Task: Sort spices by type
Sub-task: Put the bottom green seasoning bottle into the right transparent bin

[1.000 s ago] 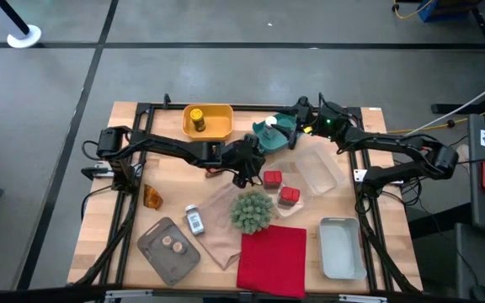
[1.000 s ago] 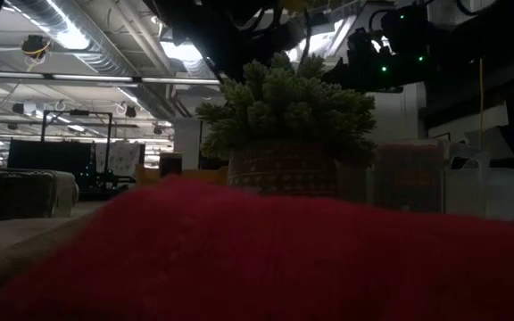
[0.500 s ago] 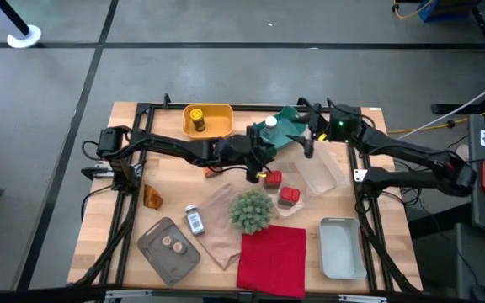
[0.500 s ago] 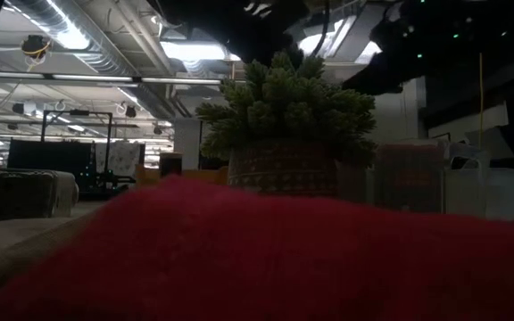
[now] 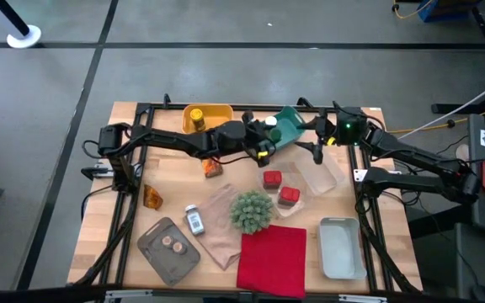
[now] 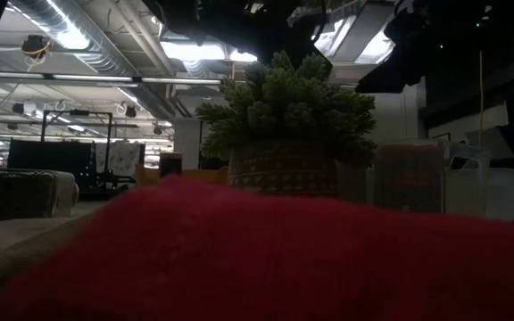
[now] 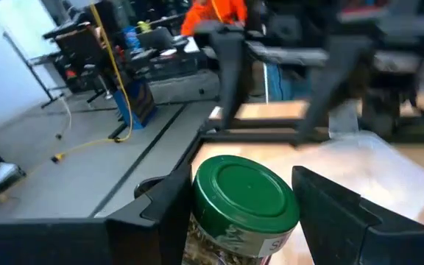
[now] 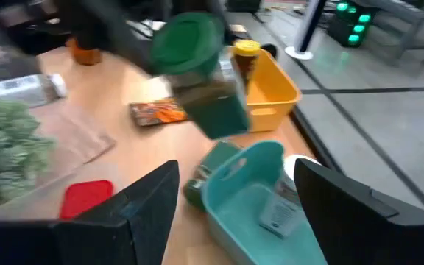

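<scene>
My left gripper [image 5: 259, 145] hangs just left of the teal bin [image 5: 286, 124], shut on a green-lidded jar [image 7: 245, 195], which also shows as the jar [image 8: 205, 66] above the bin. My right gripper [image 5: 308, 150] stands open and empty to the bin's right. The teal bin [image 8: 249, 191] holds a white-capped jar [image 8: 278, 213]. A yellow jar [image 5: 194, 119] stands in the yellow bin [image 5: 219, 124]. Two red tins [image 5: 271, 178] lie at mid-table, a foil packet [image 5: 213, 168] to their left, a white-capped jar [image 5: 194, 220] nearer, and brown discs [image 5: 172, 244] on a grey tray. My left gripper pinches the green-lidded jar between its two fingers, which lie on opposite sides of the jar's body just below the lid [image 7: 197, 228]. The fingers reach in nearly level from the table's left. The jar hangs clear of the table, lid up and slightly tilted.
A spiky plant ball [image 5: 253, 210] sits at mid-table, with a red cloth [image 5: 272, 257] near the front edge and a beige cloth [image 5: 221, 227] to its left. A clear tub [image 5: 320, 171] and a pale bin [image 5: 341, 247] stand on the right side.
My left gripper has risen with the green-lidded jar and gone toward the far edge and the teal bin, rolling as it went; the jar is lifted clear. My right gripper has drawn back from over the teal bin toward the table's right edge.
</scene>
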`<state>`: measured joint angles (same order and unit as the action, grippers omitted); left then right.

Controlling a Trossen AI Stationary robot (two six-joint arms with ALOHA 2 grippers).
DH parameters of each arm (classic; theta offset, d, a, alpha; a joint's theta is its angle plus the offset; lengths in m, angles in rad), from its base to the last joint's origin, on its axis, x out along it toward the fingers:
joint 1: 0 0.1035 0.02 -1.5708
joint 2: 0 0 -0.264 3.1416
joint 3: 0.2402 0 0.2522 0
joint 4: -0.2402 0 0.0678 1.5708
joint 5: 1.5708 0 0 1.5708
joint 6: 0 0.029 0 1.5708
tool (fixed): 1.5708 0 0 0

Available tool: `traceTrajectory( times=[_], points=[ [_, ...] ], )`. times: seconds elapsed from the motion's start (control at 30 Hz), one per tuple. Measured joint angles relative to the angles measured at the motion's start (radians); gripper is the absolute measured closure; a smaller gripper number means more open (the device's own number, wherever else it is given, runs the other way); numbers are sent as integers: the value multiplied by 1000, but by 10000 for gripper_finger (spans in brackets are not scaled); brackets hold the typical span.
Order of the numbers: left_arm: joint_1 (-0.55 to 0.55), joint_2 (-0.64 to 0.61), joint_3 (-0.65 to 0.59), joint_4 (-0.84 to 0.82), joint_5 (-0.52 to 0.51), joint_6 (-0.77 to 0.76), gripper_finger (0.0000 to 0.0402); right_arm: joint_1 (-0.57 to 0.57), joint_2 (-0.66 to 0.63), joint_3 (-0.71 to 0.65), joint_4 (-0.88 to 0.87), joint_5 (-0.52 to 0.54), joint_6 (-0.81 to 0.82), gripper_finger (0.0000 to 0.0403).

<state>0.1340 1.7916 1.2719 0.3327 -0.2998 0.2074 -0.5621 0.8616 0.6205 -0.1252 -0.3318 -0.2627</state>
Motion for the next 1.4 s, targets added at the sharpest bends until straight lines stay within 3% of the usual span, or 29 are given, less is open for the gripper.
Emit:
traceTrajectory(
  times=[0.17,0.37,0.57,0.73,1.0,1.2,1.4],
  points=[
    [19,0,0,37,14,-110,206,0,8,0,15,-85,1,133],
    [25,0,0,65,52,-194,206,0,54,0,113,-83,24,133],
    [20,0,0,79,54,-200,206,0,121,0,219,-91,27,133],
    [21,0,0,79,54,-201,206,4,176,0,286,-175,27,133],
    [20,0,0,77,55,-209,206,97,237,0,391,-65,-5,133],
    [21,0,0,78,57,-212,206,171,243,0,444,80,-37,133],
    [16,0,0,90,89,-212,206,198,243,0,446,104,-42,133]
  ],
)
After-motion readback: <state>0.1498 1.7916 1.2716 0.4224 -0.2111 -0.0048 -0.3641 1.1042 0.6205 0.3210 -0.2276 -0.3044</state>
